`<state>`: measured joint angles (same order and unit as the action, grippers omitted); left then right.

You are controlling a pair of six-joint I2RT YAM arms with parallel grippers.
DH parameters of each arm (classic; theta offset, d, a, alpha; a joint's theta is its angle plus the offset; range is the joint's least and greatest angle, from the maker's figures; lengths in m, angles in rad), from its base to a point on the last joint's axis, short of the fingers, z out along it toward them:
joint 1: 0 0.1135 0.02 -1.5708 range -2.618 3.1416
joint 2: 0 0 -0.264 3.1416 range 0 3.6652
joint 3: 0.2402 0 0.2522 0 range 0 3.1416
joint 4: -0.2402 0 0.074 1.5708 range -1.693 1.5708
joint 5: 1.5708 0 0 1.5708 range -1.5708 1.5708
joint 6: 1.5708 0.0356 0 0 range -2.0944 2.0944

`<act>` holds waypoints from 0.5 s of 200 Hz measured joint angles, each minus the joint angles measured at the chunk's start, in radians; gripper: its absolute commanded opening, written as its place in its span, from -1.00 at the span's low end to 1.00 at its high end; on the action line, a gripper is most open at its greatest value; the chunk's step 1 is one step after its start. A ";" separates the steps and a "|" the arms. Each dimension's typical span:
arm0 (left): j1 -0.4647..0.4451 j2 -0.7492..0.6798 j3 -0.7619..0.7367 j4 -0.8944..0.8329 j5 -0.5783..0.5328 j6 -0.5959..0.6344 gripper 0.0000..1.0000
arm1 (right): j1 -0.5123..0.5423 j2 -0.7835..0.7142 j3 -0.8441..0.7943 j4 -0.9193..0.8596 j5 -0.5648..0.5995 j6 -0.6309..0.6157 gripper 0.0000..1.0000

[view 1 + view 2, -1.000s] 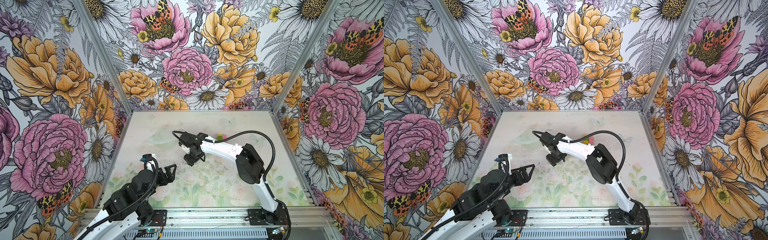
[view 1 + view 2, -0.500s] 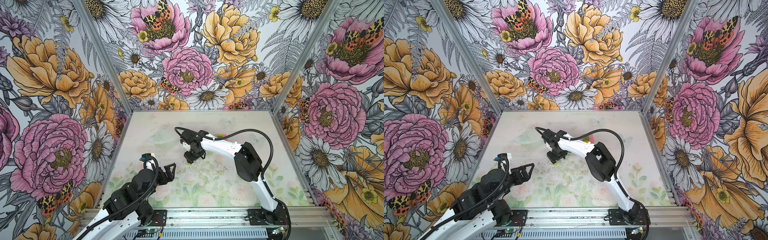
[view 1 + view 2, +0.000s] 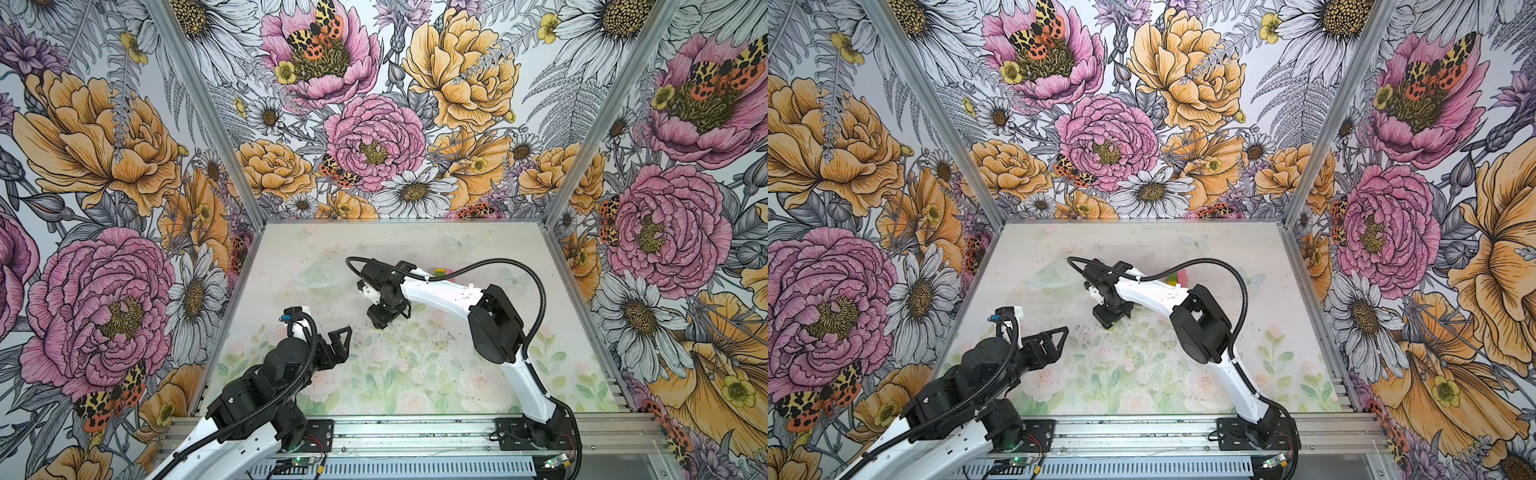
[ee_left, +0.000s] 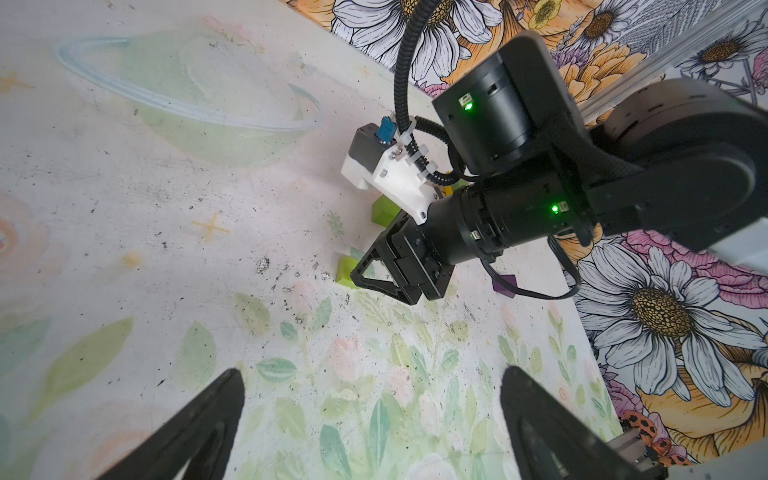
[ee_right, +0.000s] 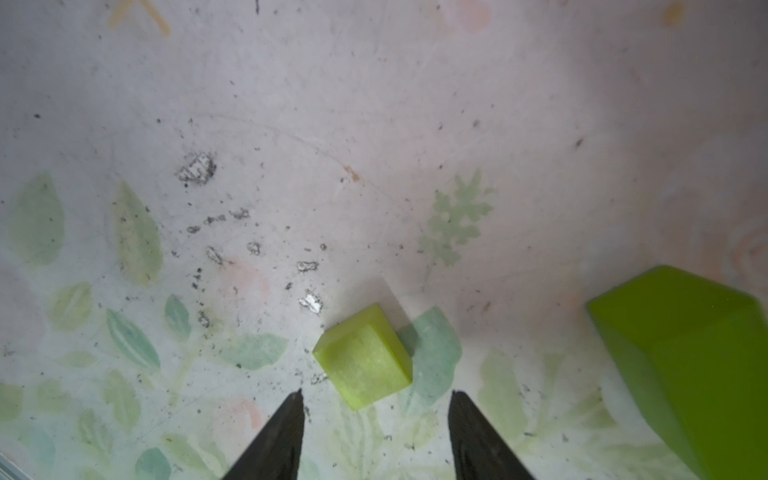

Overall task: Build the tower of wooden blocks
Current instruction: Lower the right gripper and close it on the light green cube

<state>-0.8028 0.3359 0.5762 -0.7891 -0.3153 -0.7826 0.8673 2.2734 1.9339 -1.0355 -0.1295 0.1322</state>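
Right gripper [image 5: 376, 397] hangs just short of the lime brick [image 5: 363, 357], jaws half apart, empty. Left gripper [image 4: 372, 372], farther from it, gapes wide, empty.

Right arm [image 3: 440, 291]: white moulded shells between black cylindrical joint housings [image 3: 494, 324] | left arm [image 3: 266, 374]: matching white-and-black build | ribbed black cable conduit [image 4: 400, 62]: ran outside each arm | white wrist-camera bracket [image 4: 395, 174]: carried silver screws [image 4: 395, 154] and a blue connector [image 4: 386, 131] | joint housings: showed green indicator lights [image 4: 468, 107] | left gripper [image 4: 372, 370]: had black, triangular, open-framed fingers [image 4: 226, 390]
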 measured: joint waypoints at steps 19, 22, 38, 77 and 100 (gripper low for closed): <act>0.000 0.000 0.000 0.000 -0.003 0.000 0.95 | 0.000 0.002 0.000 0.000 0.000 -0.013 0.15; 0.000 0.000 0.000 0.000 -0.004 0.000 0.95 | 0.000 0.003 0.000 0.000 0.000 -0.014 0.15; 0.000 0.000 0.000 0.000 -0.008 0.000 0.95 | 0.000 0.014 0.000 0.000 -0.001 -0.023 0.13; 0.000 0.011 0.006 0.000 -0.012 0.001 0.96 | 0.000 0.039 0.000 0.000 -0.011 -0.042 0.12; 0.000 0.012 0.009 0.000 -0.015 0.004 0.95 | 0.000 0.045 0.000 -0.001 -0.016 -0.049 0.12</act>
<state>-0.8028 0.3481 0.5854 -0.7887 -0.3302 -0.7788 0.8673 2.3184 1.9339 -1.0367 -0.1455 0.0834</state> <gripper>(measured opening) 0.977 0.560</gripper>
